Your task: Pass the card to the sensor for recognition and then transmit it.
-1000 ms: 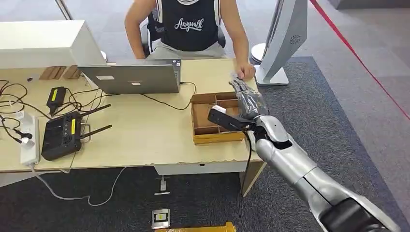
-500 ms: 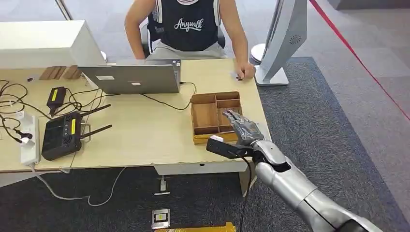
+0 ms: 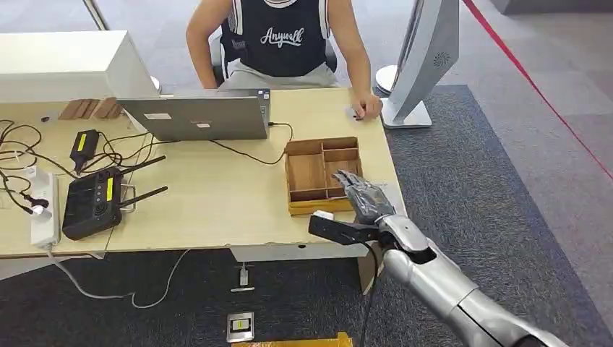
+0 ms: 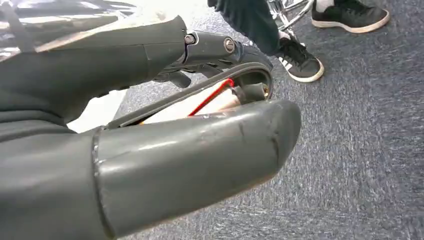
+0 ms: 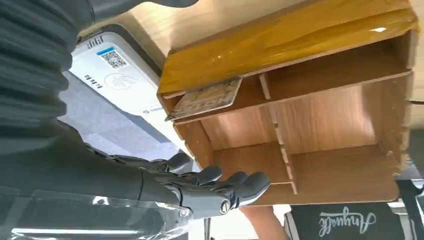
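Note:
A patterned card [image 5: 205, 100] leans tilted in a compartment of the wooden tray [image 5: 280, 45], at the side nearest the white sensor [image 5: 120, 80] with a QR code. In the head view my right hand [image 3: 365, 194] hovers over the near right corner of the tray [image 3: 289, 173], fingers stretched out and holding nothing. A white corner of my right wrist's camera mount peeks out by the tray's near edge. The right hand's fingers [image 5: 200, 185] are spread just short of the tray. My left hand [image 4: 150, 150] hangs over the carpet, thumb apart from its fingers.
A person [image 3: 289, 36] sits across the table, one hand [image 3: 367, 107] resting at the far right corner. A laptop [image 3: 199, 116], a black router [image 3: 90, 202] with cables and a power strip [image 3: 43, 210] fill the left side. A white stand [image 3: 423, 58] rises at the right.
My right hand has drawn back from the table's far edge near the person's hand to the tray's near right corner, and it has dropped lower.

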You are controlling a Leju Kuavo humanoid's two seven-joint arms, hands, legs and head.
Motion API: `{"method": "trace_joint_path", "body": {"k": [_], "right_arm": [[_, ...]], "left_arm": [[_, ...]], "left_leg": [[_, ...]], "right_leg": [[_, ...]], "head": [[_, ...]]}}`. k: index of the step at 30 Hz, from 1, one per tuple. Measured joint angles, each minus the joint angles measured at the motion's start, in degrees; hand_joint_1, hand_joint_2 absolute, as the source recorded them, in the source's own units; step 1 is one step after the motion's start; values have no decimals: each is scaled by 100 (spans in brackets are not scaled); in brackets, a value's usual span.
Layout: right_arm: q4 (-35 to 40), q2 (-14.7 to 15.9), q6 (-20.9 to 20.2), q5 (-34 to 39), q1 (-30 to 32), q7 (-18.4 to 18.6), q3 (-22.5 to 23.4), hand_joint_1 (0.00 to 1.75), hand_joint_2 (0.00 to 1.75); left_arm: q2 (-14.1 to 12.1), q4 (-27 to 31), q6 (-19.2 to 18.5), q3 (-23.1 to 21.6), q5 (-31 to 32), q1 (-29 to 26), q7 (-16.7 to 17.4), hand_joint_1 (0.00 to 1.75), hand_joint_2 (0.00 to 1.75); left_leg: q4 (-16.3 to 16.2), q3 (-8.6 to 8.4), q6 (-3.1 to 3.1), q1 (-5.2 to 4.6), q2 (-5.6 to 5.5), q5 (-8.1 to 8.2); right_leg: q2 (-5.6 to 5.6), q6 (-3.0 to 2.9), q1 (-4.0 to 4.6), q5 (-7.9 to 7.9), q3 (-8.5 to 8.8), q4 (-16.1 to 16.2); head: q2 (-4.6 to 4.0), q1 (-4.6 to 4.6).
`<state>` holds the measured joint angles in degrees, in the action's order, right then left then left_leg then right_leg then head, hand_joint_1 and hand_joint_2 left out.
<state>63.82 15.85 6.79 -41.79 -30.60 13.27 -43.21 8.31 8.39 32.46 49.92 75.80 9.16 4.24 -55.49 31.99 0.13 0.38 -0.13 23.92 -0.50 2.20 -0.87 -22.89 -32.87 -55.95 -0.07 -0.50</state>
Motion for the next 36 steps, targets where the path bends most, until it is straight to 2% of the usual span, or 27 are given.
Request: {"method": "trace_joint_path", "body": {"k": [7, 11, 19, 30, 36], "right_arm": [[-134, -96, 573, -450, -115, 0, -46, 0, 175], [-352, -208, 820, -346, -166, -205, -44, 0, 175], [-698, -398, 910, -302, -258, -295, -46, 0, 175], [-1016, -479, 916, -269, -313, -297, -46, 0, 175], [-1198, -474, 1273, -538, -426, -212, -48, 0, 175]], "left_arm": [[2, 0, -31, 2, 144, 29, 20, 0, 0], [2, 0, -31, 2, 188, 62, 18, 0, 0], [7, 0, -31, 4, 234, 86, 17, 0, 0], [7, 0, -31, 7, 254, 87, 55, 0, 0], [7, 0, -24, 11, 295, 87, -7, 0, 0]], "left_leg": [[0, 1, 0, -1, 0, 0], [0, 1, 0, -1, 0, 0], [0, 0, 0, 0, 0, 0], [0, 2, 0, -1, 0, 0], [-1, 0, 0, -1, 0, 0]], "right_leg": [[0, 0, -1, 0, 0, 1], [0, 0, -1, 0, 1, 1], [0, 0, 0, 0, 0, 0], [0, 0, -1, 0, 0, 1], [0, 0, -1, 0, 0, 1]], "head": [[0, -2], [0, 0], [0, 0], [0, -2], [0, 0]]}}
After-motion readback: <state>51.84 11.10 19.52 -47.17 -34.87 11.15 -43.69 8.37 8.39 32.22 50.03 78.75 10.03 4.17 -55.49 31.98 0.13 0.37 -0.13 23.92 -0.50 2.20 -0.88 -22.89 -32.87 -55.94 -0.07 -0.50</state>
